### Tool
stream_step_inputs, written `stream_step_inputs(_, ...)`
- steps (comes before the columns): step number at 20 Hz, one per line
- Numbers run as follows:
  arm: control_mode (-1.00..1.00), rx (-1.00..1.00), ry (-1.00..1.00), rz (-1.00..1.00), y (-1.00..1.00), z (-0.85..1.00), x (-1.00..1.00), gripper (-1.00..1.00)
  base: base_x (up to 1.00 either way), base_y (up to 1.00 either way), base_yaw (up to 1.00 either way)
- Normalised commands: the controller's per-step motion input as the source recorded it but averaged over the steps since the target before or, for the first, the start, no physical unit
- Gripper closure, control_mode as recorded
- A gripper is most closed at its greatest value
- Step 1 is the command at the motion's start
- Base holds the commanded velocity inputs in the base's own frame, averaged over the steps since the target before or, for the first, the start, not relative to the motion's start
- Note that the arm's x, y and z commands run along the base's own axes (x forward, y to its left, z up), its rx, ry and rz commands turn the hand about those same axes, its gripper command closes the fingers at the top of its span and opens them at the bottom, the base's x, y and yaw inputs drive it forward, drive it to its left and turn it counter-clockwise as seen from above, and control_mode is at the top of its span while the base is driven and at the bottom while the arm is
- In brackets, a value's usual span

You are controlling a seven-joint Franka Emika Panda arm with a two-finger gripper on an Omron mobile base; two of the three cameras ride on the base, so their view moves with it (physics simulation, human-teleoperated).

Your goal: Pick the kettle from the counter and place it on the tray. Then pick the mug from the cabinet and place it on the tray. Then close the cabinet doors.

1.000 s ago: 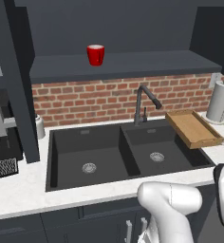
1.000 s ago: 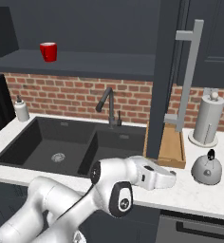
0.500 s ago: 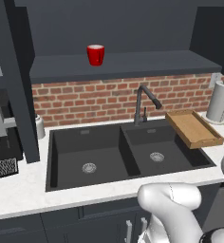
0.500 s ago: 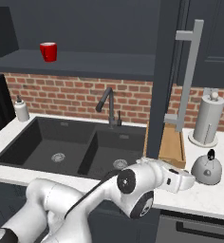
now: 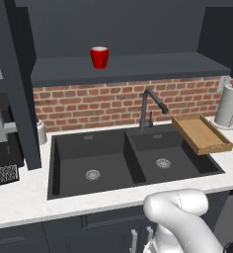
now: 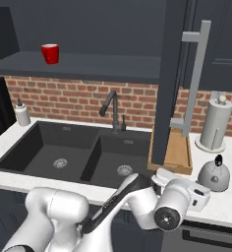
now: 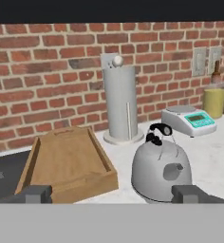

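The silver-grey kettle point(image 7: 160, 173) stands on the white counter point(image 7: 209, 161) just ahead of my gripper point(image 7: 111, 194), slightly right of centre. The two fingertips point(image 7: 36, 193) stand wide apart, open, with nothing between them. From the right base view the kettle point(image 6: 214, 174) sits right of the wooden tray point(image 6: 177, 158), with my hand low in front of it. The tray point(image 7: 66, 161) lies empty to the kettle's left, beside the sink. A red mug point(image 5: 99, 57) stands on the open cabinet's shelf point(image 5: 138, 66). One cabinet door point(image 6: 169, 74) hangs open and hides part of the tray.
A tall paper-towel roll point(image 7: 119, 102) stands behind the kettle by the brick wall, with a kitchen scale point(image 7: 187, 118) and jars point(image 7: 214, 102) to its right. The black double sink point(image 5: 128, 158) and faucet point(image 5: 148, 106) lie left of the tray. A soap dispenser point(image 6: 22, 113) is at far left.
The arm has swung further right and low along the counter front, bringing the hand closer to the kettle. Kettle, tray and mug have not moved; the fingers stay open.
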Motion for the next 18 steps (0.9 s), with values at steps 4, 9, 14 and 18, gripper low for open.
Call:
stream_step_inputs(4, -1.00, 0.14, 0.00, 0.16, -0.35, 0.17, 0.02, -1.00, 0.00, 0.00, 0.00)
stream_step_inputs(9, -1.00, 0.02, 0.00, 0.07, -0.39, 0.18, 0.00, -1.00, 0.00, 0.00, 0.00)
stream_step_inputs(14, -1.00, 0.03, -0.03, 0.10, -0.27, 0.02, 0.11, -1.00, 0.00, 0.00, 0.00)
stream_step_inputs(18, -1.00, 0.06, -0.08, 0.12, -0.13, -0.03, 0.24, -1.00, 0.00, 0.00, 0.00)
